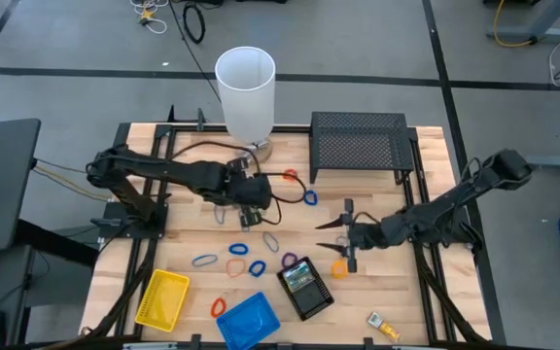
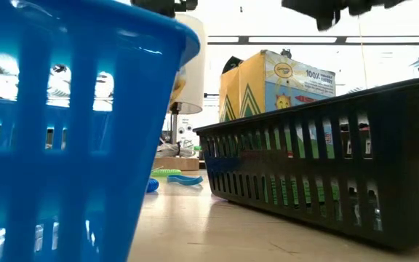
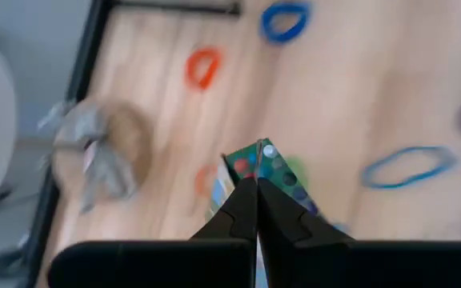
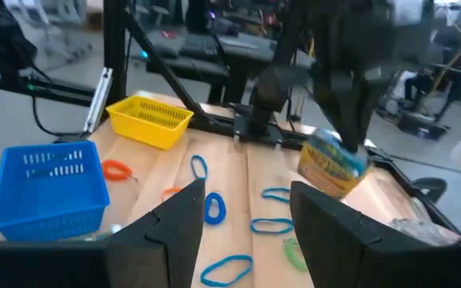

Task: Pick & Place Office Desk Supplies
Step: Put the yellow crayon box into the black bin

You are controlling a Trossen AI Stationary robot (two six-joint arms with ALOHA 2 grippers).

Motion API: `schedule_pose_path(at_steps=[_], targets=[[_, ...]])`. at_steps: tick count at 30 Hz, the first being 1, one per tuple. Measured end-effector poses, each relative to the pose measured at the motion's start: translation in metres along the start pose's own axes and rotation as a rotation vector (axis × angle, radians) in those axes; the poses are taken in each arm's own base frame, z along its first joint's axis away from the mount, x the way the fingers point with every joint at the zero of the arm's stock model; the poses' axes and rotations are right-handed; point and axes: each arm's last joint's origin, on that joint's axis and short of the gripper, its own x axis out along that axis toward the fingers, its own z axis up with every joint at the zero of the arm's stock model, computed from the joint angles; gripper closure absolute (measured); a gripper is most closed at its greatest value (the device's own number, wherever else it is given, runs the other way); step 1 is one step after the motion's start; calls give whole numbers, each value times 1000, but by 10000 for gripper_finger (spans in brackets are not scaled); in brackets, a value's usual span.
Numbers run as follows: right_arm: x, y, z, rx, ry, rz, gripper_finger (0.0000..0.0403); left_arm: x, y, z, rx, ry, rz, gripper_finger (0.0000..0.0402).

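- Legible print: in the low view, the green-yellow printed box (image 2: pixel 278 87) standing in the black tray (image 2: pixel 355 167) carries "100%" on its upper face; the smaller lines beneath cannot be read.
- A second printed box (image 1: pixel 252 218) hangs in the left gripper (image 1: pixel 251 216), above the table (image 1: pixel 426 292) near its centre. The right wrist view shows this box (image 4: pixel 333 164) tilted, with yellow and blue print too blurred to read.
- A third small box (image 1: pixel 383 326) lies near the table's front right edge, long axis diagonal.
- Black tray, high view (image 1: pixel 305 288): front centre, long axis diagonal, with a printed box lying inside.
- Blue tray (image 1: pixel 247 321): at the front edge, beside the black tray (turned slightly askew).
- Yellow tray (image 1: pixel 162 298): front left, long axis running roughly front to back.
- Rubber-band loops: blue (image 1: pixel 258 269), orange (image 1: pixel 236 249) and purple (image 1: pixel 289 261) loops lie scattered flat between the trays and the grippers; a blue loop (image 1: pixel 310 197) and an orange loop (image 1: pixel 290 176) lie nearer the black mesh rack (image 1: pixel 360 146).
- Left gripper, wrist view (image 3: pixel 256 196): jaws clenched, tips pinching the edge of the printed box (image 3: pixel 254 160).
- Right gripper (image 1: pixel 345 235): right of centre, jaws part open, grasping nothing; an orange loop (image 1: pixel 339 266) lies beneath it (contact cannot be judged).
- The tall white cylinder (image 1: pixel 245 92) stands at the table's rear.
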Motion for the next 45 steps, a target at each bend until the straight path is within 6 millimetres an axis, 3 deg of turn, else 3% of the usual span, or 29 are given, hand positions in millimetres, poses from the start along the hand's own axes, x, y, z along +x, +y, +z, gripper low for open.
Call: schedule_pose_path(at_steps=[6,17,26,34,38,45], targets=[[1,-17,-26,23,-54,55,211,-19,-1,9,-1,-143,-162,401],[9,-52,-28,105,-95,58,208,-31,-4,21,52,-287,-330,401],[11,-68,-28,126,-141,114,168,-34,-6,27,76,-364,-399,401],[42,-69,-43,129,-57,136,167,-37,-8,32,93,-416,-450,401],[60,-71,-37,88,-77,133,167,-37,-8,32,102,-422,-468,401],[68,-80,-33,75,-87,168,167,-39,-12,31,128,-428,-480,401]])
